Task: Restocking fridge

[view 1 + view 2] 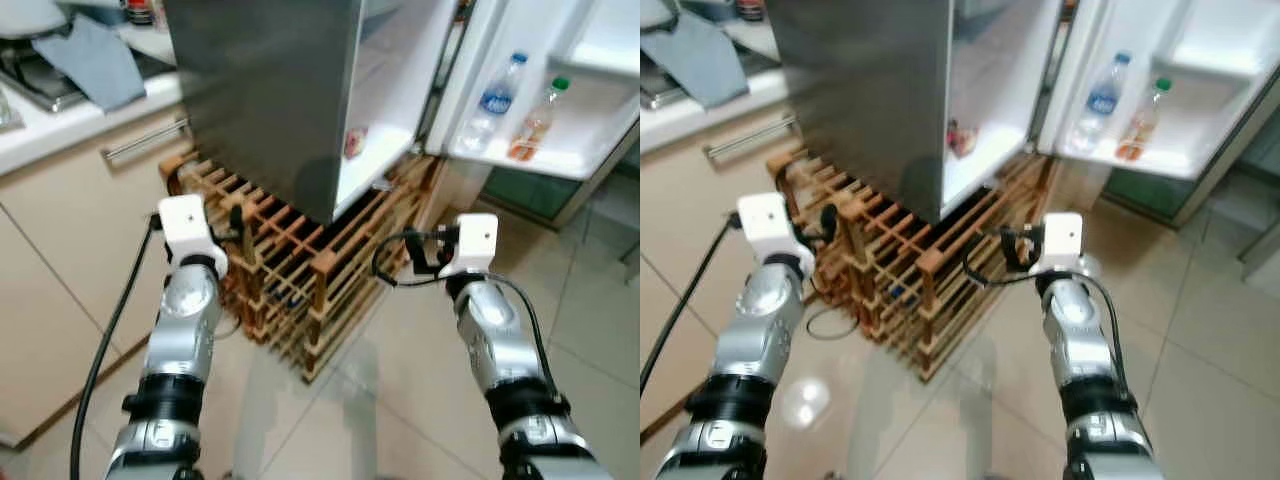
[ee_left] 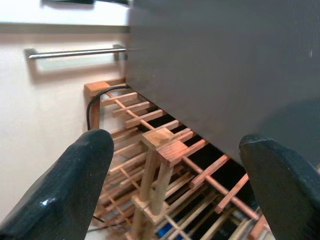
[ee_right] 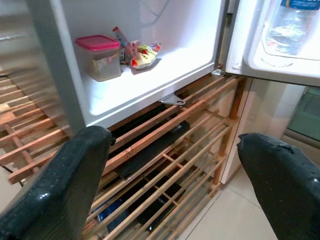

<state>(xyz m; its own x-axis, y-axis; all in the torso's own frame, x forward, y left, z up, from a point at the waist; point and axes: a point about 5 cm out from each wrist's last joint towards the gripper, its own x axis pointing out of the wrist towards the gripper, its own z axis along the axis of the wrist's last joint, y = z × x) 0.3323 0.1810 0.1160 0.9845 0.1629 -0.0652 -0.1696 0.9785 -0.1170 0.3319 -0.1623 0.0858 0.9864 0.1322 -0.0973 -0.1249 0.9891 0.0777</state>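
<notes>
My left claw point(image 2: 170, 185): spread wide, holds nothing. It points at the gray side of the fridge point(image 1: 270, 90) and the wooden rack point(image 1: 290, 270) under it.
My right claw point(image 3: 165, 185): spread wide too, holds nothing. It looks into the open fridge, low shelf.
Fridge: stands on the wooden rack, door point(image 1: 545, 80) swung open on my right side.
In the door: two bottles, one w/ blue label point(image 1: 495, 100), one w/ green cap point(image 1: 535, 125), leaning in the tray.
On the low shelf: tub w/ pink lid point(image 3: 100, 57) and some small packs point(image 3: 137, 52) beside it.
Table point(image 1: 60, 120): on my left, w/ a gray cloth point(image 1: 95, 60) on it.
Stuff to put in: I can't see any food in my claws or near them, so I think restocking hasn't started.
What could go wrong: my left arm is close to the rack post & a black cable point(image 2: 97, 102) runs there. I could snag it or bump the rack, and the fridge sits on that rack.
Also: if I swing my right arm fast I could hit the open door and knock the bottles over.
Also: if I reach in too low I'd poke the rack slats, not the shelf.
</notes>
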